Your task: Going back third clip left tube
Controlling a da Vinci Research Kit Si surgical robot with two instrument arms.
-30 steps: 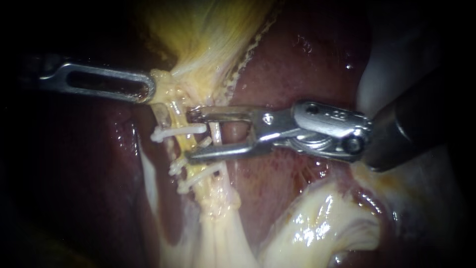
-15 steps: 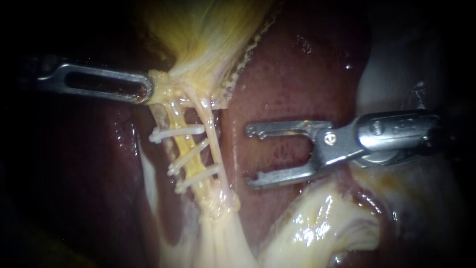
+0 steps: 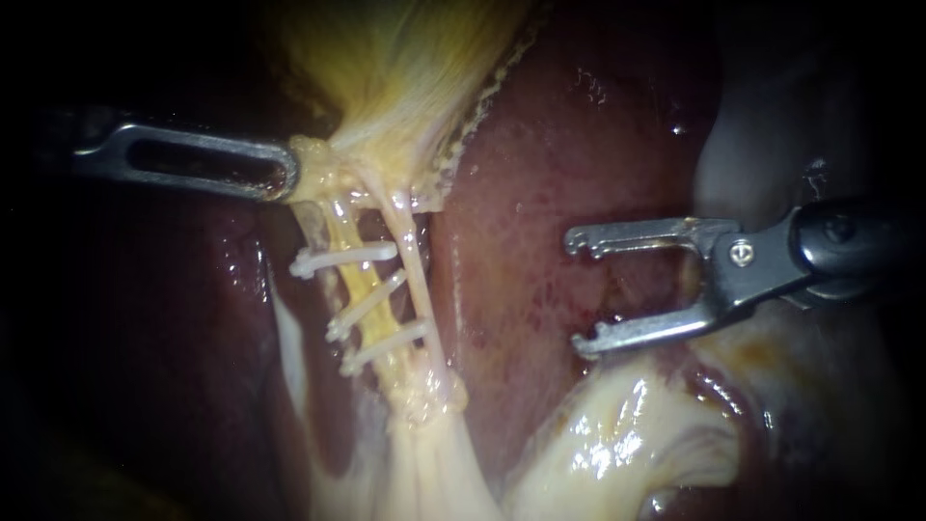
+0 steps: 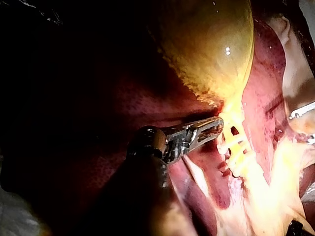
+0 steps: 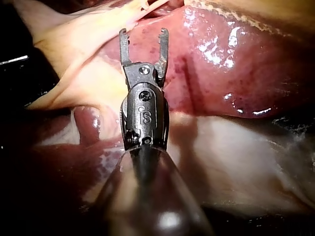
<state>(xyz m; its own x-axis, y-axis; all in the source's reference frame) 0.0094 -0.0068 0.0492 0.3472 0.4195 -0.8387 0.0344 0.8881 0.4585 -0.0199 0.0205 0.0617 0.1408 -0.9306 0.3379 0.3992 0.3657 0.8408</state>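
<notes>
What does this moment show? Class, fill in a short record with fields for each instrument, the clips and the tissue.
Left instrument: jaws shut on yellow tissue at the narrow end of the gallbladder
Right instrument: jaws open, empty, over the liver, apart from the clips
Clips: three white, across the left tube
</notes>
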